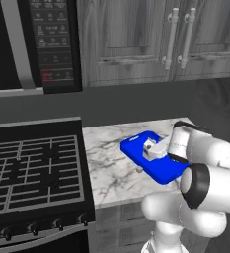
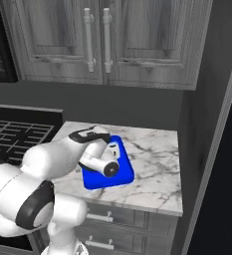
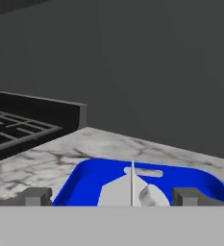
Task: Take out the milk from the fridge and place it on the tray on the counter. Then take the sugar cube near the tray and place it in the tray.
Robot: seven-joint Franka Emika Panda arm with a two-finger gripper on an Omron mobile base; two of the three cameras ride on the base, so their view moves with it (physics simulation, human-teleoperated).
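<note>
In the left base view, the stove (image 1: 35, 170) fills the left half of the frame and the counter (image 1: 109, 168) runs right of it. The sugar cube (image 1: 138, 169) lies at centre frame on the marble, touching or just beside the near left edge of the tray (image 1: 161, 173). The milk (image 1: 151, 147) stands on the tray, right of centre, so I judge the first placement complete.

In the hand view, my gripper (image 3: 111, 196) sits at the bottom edge, its jaws spread wide on either side of the carton's gable and clear of it; I hold nothing.

To do the release well, I withdraw straight away from the carton before I turn, so that neither finger tips it. I then travel toward the cube, approach from above, and centre it between my fingers before I close.
</note>
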